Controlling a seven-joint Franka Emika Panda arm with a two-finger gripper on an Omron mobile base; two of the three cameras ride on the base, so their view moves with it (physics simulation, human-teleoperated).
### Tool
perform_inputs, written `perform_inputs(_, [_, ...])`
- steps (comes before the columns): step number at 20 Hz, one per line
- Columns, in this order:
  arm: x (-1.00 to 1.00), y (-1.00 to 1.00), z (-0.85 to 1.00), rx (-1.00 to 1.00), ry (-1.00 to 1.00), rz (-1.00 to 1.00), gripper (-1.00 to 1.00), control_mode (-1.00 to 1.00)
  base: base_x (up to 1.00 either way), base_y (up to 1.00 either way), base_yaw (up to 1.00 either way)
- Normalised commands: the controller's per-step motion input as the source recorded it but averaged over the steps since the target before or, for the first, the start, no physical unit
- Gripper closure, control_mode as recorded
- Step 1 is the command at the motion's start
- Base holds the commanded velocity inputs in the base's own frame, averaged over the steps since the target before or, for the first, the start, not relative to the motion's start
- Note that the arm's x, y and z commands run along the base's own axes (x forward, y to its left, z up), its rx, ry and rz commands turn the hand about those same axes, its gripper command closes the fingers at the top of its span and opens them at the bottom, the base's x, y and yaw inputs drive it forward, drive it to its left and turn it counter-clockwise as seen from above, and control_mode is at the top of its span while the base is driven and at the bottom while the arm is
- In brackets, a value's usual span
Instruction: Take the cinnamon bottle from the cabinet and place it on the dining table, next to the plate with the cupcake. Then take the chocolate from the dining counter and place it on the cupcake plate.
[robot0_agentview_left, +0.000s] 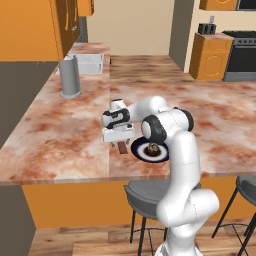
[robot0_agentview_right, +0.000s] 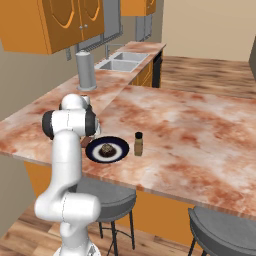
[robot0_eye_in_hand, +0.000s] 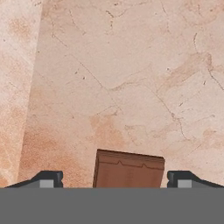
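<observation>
- The gripper (robot0_eye_in_hand: 113, 178) is open above the chocolate (robot0_eye_in_hand: 128, 169), just left of the plate (robot0_agentview_left: 142, 152).
- A loose hold could drop the bar onto the dining table (robot0_agentview_left: 70, 130).
- A careless swing could knock the cupcake (robot0_agentview_left: 152, 149) or the cinnamon bottle (robot0_agentview_right: 138, 144) standing right of the plate.

Tall grey cylinder (robot0_agentview_left: 70, 77) stands upright on the side table, close to a double sink (robot0_agentview_right: 120, 62) beyond it. Grey stools (robot0_agentview_left: 148, 199) below, black stove (robot0_agentview_left: 243, 56) far right.

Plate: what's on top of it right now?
The plate carries the cupcake. The chocolate lies under the open tool beside it. The plate's right edge is hidden behind the arm.
</observation>
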Motion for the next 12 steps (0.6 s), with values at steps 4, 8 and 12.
perform_inputs(4, [-0.43,0.00,-0.52,0.00,-0.01,0.00,-1.00,-1.00,0.00,0.00,0.00])
perform_inputs(8, [-0.38,0.00,-0.53,0.00,-0.01,0.00,-1.00,-1.00,0.00,0.00,0.00])
perform_inputs(12, [-0.39,0.00,-0.55,0.00,-0.01,0.00,-1.00,-1.00,0.00,0.00,0.00])
